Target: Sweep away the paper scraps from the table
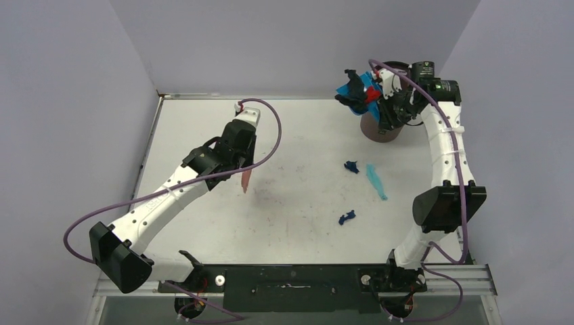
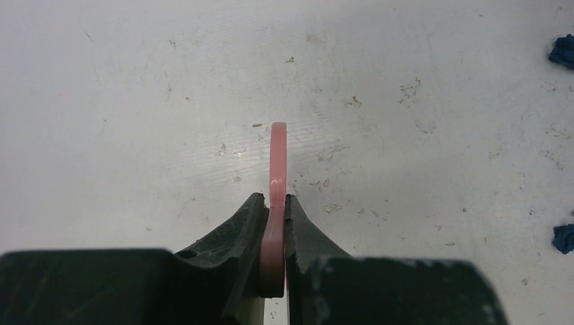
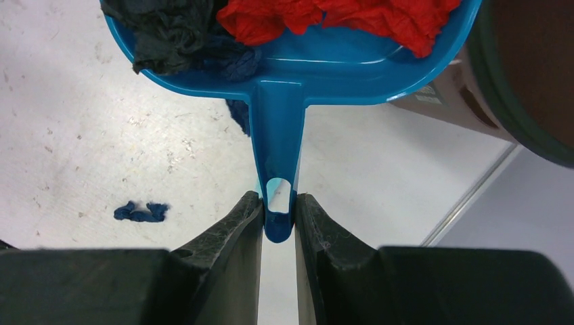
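Observation:
My right gripper (image 1: 380, 93) (image 3: 278, 203) is shut on the handle of the blue dustpan (image 1: 366, 84) (image 3: 284, 81) and holds it raised and tilted at the back right, beside the bin. The pan carries a red scrap (image 3: 338, 17) and black scraps (image 3: 169, 30). On the white table (image 1: 203, 122) lie two dark blue scraps (image 1: 351, 166) (image 1: 346, 217) and a light-blue strip (image 1: 376, 181). Both dark blue scraps also show in the right wrist view (image 3: 141, 212). My left gripper (image 1: 242, 162) (image 2: 275, 200) is shut on the pink brush (image 1: 246, 179) (image 2: 278, 159), left of the scraps.
A dark brown bin (image 1: 380, 128) (image 3: 535, 74) stands at the back right under the dustpan. Grey-lilac walls close the table on the left, back and right. Two dark blue scraps sit at the right edge of the left wrist view (image 2: 563, 51) (image 2: 564, 238).

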Robot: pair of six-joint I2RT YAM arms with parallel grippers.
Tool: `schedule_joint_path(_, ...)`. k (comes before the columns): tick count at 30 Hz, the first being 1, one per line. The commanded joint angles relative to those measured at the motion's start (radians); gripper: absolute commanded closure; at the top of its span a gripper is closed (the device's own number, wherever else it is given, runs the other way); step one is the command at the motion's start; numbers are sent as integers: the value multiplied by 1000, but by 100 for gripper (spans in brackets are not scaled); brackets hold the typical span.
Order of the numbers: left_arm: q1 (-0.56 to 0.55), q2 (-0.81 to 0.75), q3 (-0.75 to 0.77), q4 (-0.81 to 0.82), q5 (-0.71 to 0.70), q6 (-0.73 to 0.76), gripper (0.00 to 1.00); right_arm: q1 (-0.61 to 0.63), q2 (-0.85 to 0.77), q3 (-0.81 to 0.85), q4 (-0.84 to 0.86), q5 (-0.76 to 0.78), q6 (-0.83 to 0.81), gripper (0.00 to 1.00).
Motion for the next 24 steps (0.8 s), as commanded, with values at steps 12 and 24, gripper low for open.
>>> schedule_joint_path(12,-2,-55,-19,106,128,-36,100,-201,51,154,217,221,147,95)
schedule_joint_path(24,-6,-84,-74,127,157,-13,100,-84,102,99,478,817,-230,95)
